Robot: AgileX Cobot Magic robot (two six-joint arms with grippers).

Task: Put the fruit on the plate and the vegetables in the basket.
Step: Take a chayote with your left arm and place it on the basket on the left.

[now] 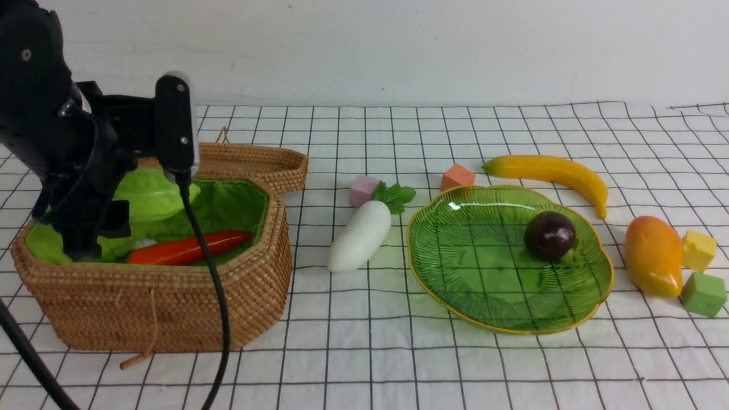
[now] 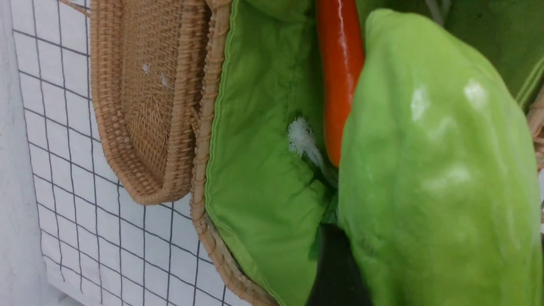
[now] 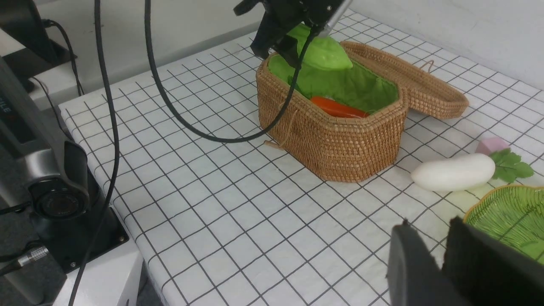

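Gourd (image 1: 156, 193) is held pinched in left pincer (image 1: 128, 193) above basket (image 1: 171, 307); carrot (image 1: 188, 247) is seen lying inside. Right pincer (image 3: 430, 222) is narrowly spread, empty. Mangosteen (image 1: 549, 235) is placed on plate (image 1: 472, 273); radish (image 1: 360, 236), banana (image 1: 549, 171) and mango (image 1: 653, 256) are found on surface (image 1: 364, 353).

Carrot (image 1: 188, 248) in basket (image 1: 171, 307), radish (image 1: 359, 236) between basket and plate (image 1: 472, 267), mangosteen (image 1: 549, 235) on plate, banana (image 1: 547, 169) behind, mango (image 1: 653, 256) right.

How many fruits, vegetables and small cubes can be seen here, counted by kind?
Fruits: 3 (banana, mango, mangosteen)
Vegetables: 3 (radish, carrot, gourd)
Cubes: 4 (pink cube, orange cube, yellow cube, green cube)
Total: 10
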